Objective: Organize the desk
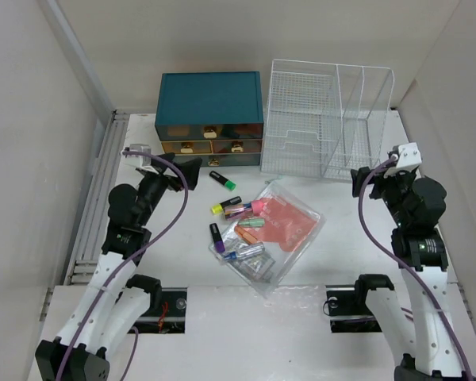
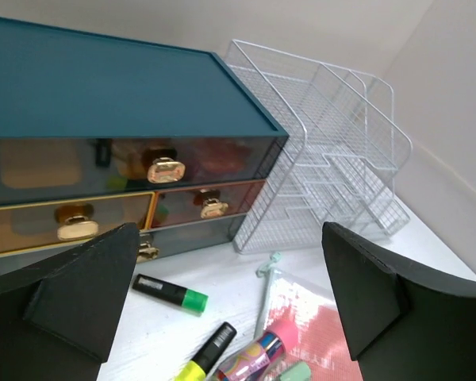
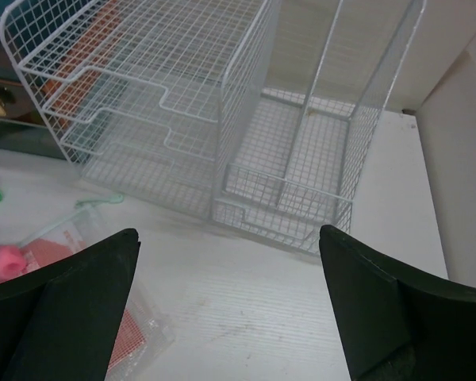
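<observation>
Top cam: the desk (image 1: 349, 238) fills the whole floor of the view, white and matte, w/ grooved rails (image 1: 99, 198) down its L edge. At the back, centre-left, sits a teal drawer chest (image 1: 209, 99); a white wire rack (image 1: 325, 119) stands just beside it on the R. In the middle of the desk lies a clear pouch (image 1: 289, 226), turned at an angle, w/ a reddish sheet inside. Markers are scattered at the pouch's L side: a green-capped marker (image 1: 222, 180) nearest the chest, a yellow marker (image 1: 220, 208), a purple marker (image 1: 216, 236), plus a few more on or against the pouch. L gripper (image 1: 186, 171) hangs above the desk in front of the chest, R gripper (image 1: 363, 178) in front of the rack's R end; both are well apart from the pouch. L wrist cam: the L fingers (image 2: 79, 294) are spread wide at the frame's two sides, nothing btwn them; beyond are the chest's gold handles, the green-capped marker flat on the desk and the pouch's mint zip pull. R wrist cam: the R fingers (image 3: 63, 309) are likewise wide apart and empty, over bare desk; the rack's shelves and upright slots are straight ahead, w/ a pouch corner at lower L.
</observation>
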{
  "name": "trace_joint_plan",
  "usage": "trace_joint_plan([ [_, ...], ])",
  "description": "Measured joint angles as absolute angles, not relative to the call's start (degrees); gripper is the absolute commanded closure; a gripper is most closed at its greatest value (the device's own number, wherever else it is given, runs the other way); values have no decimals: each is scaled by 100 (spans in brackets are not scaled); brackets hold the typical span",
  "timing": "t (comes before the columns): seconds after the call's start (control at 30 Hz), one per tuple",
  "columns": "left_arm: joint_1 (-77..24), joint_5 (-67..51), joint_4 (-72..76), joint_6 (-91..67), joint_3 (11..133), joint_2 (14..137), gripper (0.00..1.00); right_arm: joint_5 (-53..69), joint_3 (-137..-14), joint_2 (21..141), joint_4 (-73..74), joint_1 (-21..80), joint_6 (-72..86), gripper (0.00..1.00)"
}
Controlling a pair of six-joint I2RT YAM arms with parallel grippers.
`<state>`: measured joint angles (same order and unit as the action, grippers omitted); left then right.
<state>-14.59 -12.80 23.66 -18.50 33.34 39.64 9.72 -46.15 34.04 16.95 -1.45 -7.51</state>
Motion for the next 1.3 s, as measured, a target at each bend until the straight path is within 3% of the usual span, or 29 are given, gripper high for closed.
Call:
trace_joint_plan([
  [0.47,-1758,-2016,2069,-1940,3538,4971,1,2213,-4611,3612,2080,-268,-1205,2],
  [0.53,-2182,-1817,1796,-1887,3688,5218,1,2681,-4604,3763,2209,-272,-1214,11],
  [0.57,-2421,-1715,1638,-1846,3800,5384,1,2947,-4600,3844,2283,-272,-1205,33],
  [0.6,-2648,-1597,1516,-1811,3911,5544,1,3173,-4600,3918,2349,-272,-1216,47],
  [0.63,-2895,-1437,1369,-1763,4038,5725,1,3415,-4598,3994,2383,-272,-1168,55],
  [0.67,-3116,-1306,1245,-1723,4141,5898,1,3612,-4593,4075,2403,-272,-1107,51],
  [0.7,-3356,-1166,1149,-1693,4209,6042,1,3752,-4584,4152,2403,-272,-1028,7],
  [0.73,-3559,-1013,1063,-1660,4241,6143,1,3892,-4560,4215,2377,-272,-910,0],
  [0.93,-4613,-165,617,-1470,4248,6309,1,4309,-4056,4510,2141,-272,-283,0],
  [1.1,-4984,478,403,-1671,4233,6265,1,4436,-3966,5435,2032,-272,71,0],
  [1.3,-5358,1041,725,-2388,3323,5419,1,3894,-3948,6095,2045,-235,473,0],
])
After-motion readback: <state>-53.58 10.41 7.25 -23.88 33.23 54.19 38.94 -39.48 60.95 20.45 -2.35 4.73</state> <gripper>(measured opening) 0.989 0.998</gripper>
